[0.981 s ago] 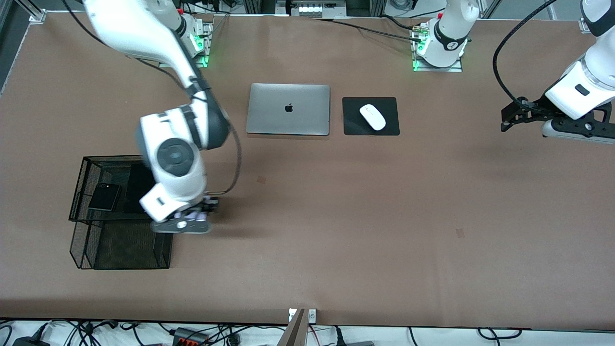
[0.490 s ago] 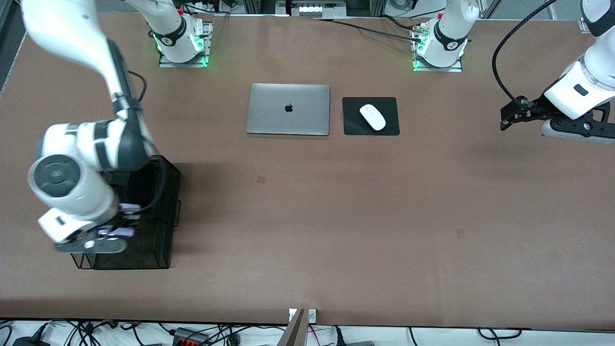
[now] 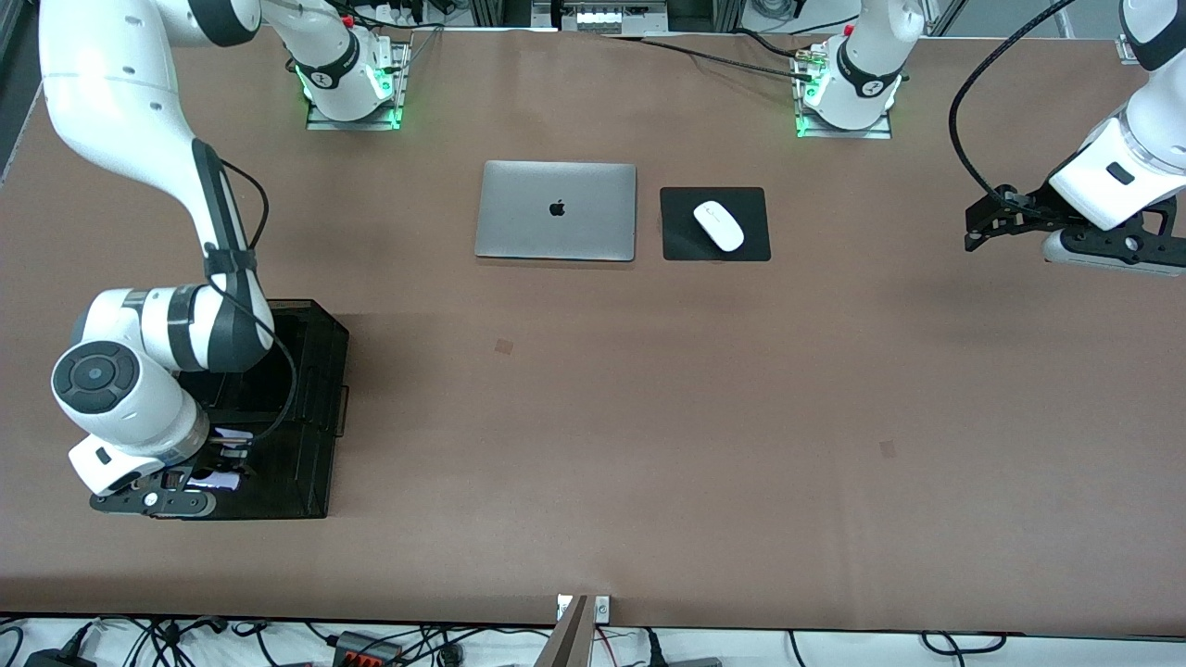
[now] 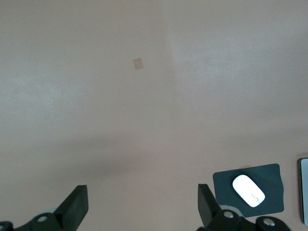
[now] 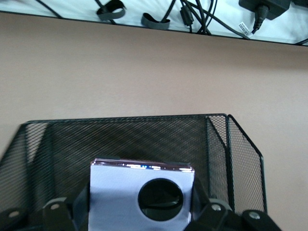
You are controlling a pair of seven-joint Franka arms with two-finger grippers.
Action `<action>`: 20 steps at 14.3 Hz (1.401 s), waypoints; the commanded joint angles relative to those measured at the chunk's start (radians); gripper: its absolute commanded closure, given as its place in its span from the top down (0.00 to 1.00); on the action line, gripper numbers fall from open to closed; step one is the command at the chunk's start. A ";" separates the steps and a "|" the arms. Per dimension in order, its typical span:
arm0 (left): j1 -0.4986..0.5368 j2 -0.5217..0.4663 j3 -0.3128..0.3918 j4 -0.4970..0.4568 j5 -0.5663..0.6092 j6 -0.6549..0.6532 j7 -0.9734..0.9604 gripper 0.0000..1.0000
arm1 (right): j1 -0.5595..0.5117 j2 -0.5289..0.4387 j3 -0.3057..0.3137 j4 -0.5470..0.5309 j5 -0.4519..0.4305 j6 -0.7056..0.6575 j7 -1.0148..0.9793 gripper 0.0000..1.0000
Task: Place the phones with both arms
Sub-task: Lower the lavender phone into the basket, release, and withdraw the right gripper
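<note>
R gripper [image 3: 199, 477] jaws pinching lavender flip phone [image 5: 142, 197] over mesh basket [image 5: 219, 144], L gripper [image 4: 143, 211] jaws spread, waiting

Lavender-white flip phone [image 5: 142, 195] with black circle, black mesh basket [image 5: 219, 144], silver laptop [image 3: 556, 210], white mouse [image 3: 719, 225], brown table [image 3: 649, 417]

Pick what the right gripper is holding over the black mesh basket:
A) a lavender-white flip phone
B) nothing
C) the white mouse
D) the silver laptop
A: the right gripper is shut on the lavender-white flip phone, its black circle showing, over the mesh basket.
</note>
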 commanded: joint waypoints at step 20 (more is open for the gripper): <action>-0.001 -0.005 0.001 0.014 -0.009 -0.027 -0.005 1.00 | -0.035 -0.189 0.044 -0.033 0.139 -0.193 -0.081 1.00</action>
